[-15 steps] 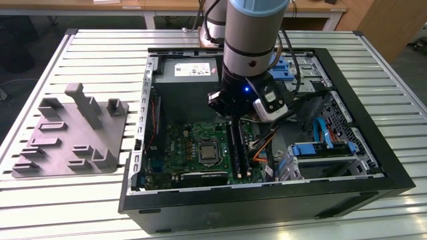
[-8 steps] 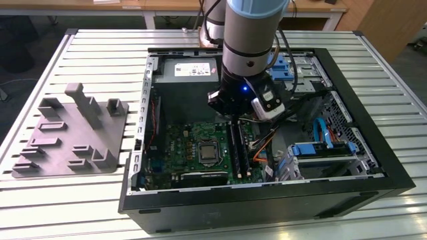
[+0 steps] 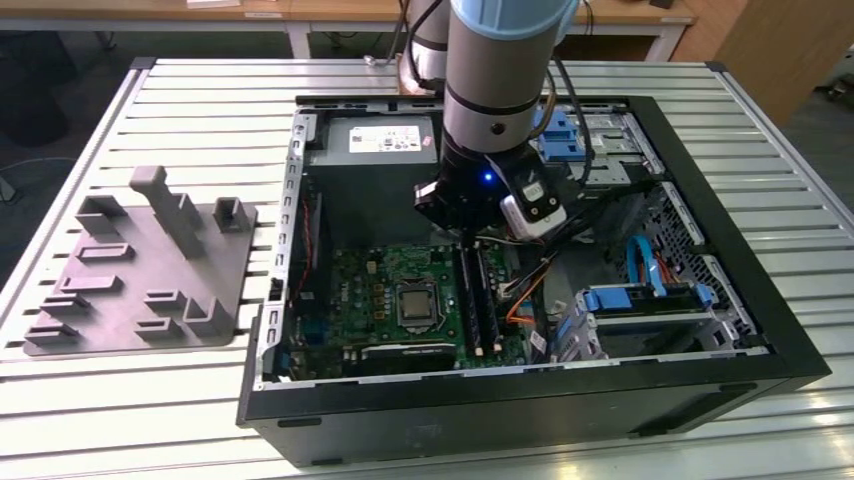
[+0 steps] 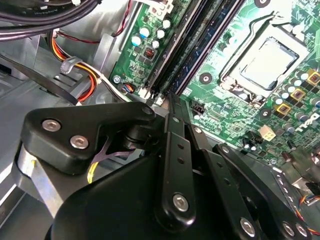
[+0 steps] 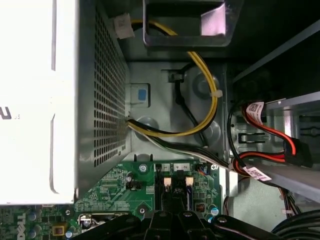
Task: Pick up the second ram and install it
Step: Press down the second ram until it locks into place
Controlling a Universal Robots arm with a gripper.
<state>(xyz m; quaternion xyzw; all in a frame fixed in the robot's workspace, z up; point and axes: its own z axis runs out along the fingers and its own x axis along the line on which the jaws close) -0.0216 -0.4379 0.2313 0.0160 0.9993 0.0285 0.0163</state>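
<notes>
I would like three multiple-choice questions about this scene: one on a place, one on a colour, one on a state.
1. Where is the gripper?
A) over the grey fixture
B) inside the case, by the memory slots
C) beside the case, over the table

2. What colour is the motherboard?
A) red
B) white
C) green

3. How is the case?
A) open, its inside showing
B) shut by a panel
C) standing upright

Answers: 1 B, the second wrist view shows the gripper at the slots' end. 2 C, the board is green in every view. 3 A, the exterior view looks straight into it.
</notes>
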